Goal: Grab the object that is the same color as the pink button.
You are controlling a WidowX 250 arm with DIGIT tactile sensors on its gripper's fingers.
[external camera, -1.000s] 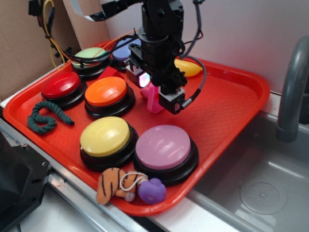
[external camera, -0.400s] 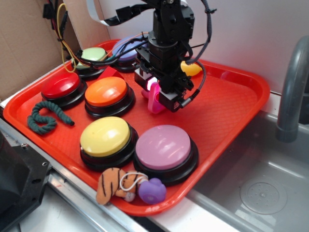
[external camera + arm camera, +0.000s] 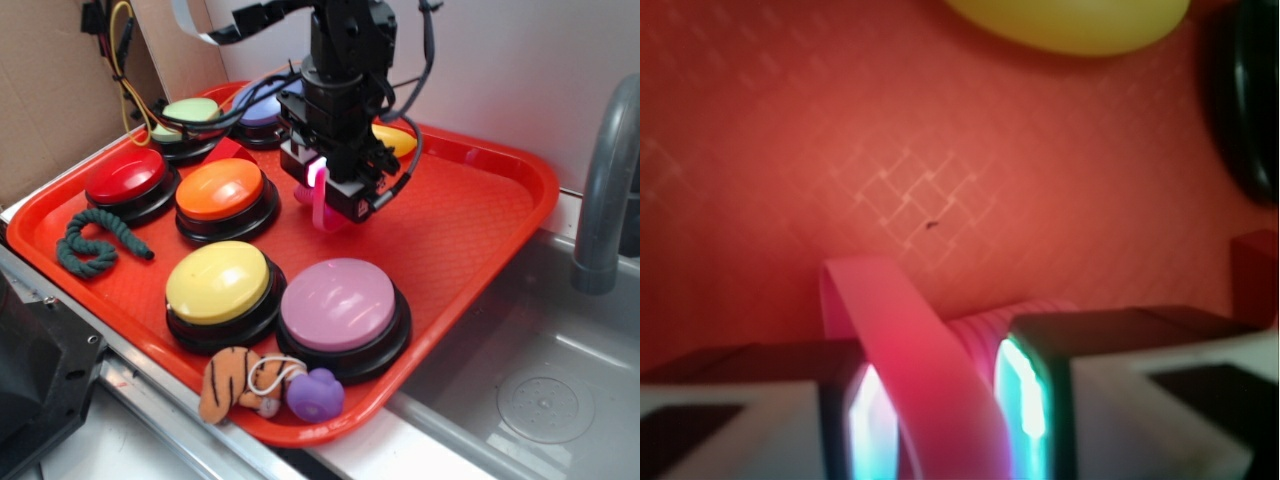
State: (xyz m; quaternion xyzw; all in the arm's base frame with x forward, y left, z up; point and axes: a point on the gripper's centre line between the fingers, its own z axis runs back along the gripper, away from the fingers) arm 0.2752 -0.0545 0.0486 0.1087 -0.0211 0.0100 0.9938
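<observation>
Now my claw (image 3: 322,195) is clamped on the hot-pink triangle (image 3: 327,212), and the wrist view bears this out: the pink piece (image 3: 925,370) sits squeezed between my two glowing pads (image 3: 872,425), rising from between them toward 12 o'clock. In the exterior view the triangle hangs from my fingertips near the middle of the red tray (image 3: 470,225), at about 12 o'clock from the pink button (image 3: 340,305) whose colour it answers to, and just at 3 o'clock of the orange button (image 3: 222,190). I cannot say for sure whether its lower edge touches the tray floor or is barely clear of it. So I judge the picking-out and the closing done; what is left, if anything, is to raise it well clear and show the hold is firm. A yellow object (image 3: 1070,22) lies at 12 o'clock beyond my pads, apart from my grip.
</observation>
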